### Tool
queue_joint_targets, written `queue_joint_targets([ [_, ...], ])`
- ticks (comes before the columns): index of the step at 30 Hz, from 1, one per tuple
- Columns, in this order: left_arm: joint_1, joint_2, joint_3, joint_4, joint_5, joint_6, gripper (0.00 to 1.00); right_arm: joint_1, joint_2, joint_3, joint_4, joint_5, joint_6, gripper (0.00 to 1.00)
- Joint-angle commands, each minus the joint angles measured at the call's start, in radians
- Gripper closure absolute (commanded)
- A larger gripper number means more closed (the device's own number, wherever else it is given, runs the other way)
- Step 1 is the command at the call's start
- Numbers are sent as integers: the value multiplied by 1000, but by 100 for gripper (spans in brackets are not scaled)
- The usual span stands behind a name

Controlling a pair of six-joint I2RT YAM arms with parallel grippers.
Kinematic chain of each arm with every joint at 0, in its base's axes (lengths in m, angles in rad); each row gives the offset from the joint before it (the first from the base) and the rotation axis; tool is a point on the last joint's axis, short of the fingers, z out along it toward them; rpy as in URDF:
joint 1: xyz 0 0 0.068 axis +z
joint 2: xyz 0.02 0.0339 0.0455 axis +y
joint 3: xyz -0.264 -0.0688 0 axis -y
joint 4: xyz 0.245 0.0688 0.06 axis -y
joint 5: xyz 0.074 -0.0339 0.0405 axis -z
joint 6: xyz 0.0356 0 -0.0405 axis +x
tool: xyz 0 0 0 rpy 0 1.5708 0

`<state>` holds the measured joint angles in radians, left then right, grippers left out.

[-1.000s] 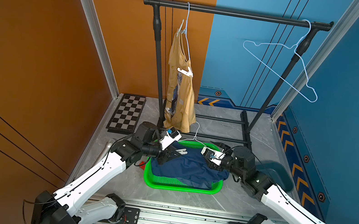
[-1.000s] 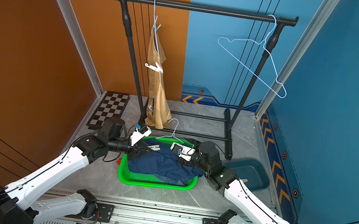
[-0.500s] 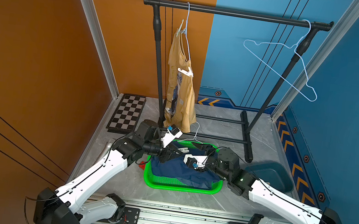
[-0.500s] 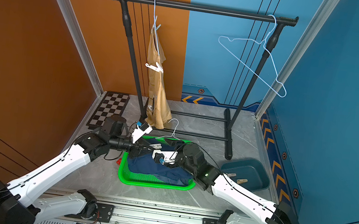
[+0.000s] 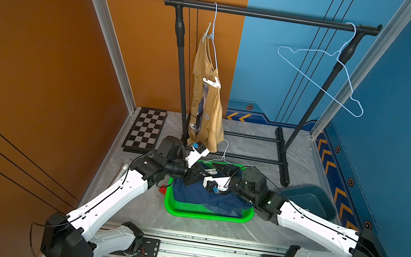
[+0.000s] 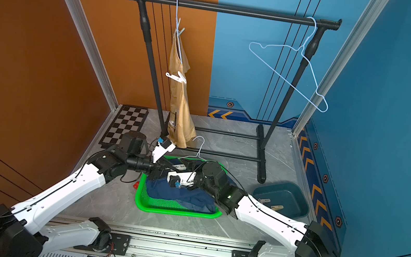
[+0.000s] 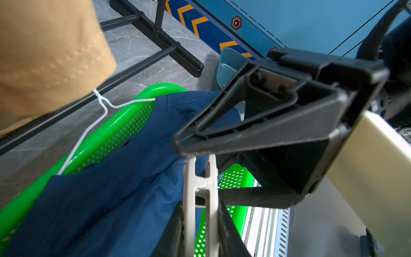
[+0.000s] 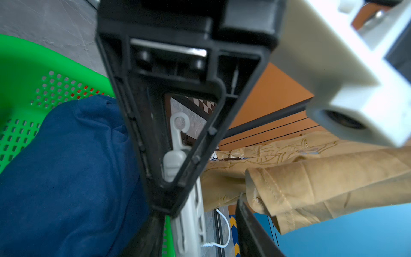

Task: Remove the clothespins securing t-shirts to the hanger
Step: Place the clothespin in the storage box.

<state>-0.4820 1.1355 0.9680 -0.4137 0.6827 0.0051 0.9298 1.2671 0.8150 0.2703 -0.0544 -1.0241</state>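
- Both top views: high and distant, looking down and forward over the green basket [image 5: 207, 215] and rack [image 5: 269, 14].
- Wrist views: very close, facing each other, sharing the white clothespin [image 7: 190, 200].

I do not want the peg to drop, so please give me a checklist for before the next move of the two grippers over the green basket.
1. The left gripper is shut on the white clothespin: ok.
2. The right gripper straddles the same clothespin: ok, jaws not yet closed.
3. The clothespin is free of the navy t-shirt: cannot tell, the right gripper hides its far end.
4. The teal bin has room: ok, only two clothespins lie in it.
5. The yellow t-shirt is unpinned: not ok, a hanging clothespin grips it.
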Motion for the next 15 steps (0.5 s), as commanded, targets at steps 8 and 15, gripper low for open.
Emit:
queue_joint_targets([
  [8, -6, 17, 34, 6, 20, -30, 76, 31, 37, 30, 70, 92, -77, 76],
  [15, -6, 10, 31, 6, 5, -33, 67, 37, 38, 38, 54, 99, -89, 91],
])
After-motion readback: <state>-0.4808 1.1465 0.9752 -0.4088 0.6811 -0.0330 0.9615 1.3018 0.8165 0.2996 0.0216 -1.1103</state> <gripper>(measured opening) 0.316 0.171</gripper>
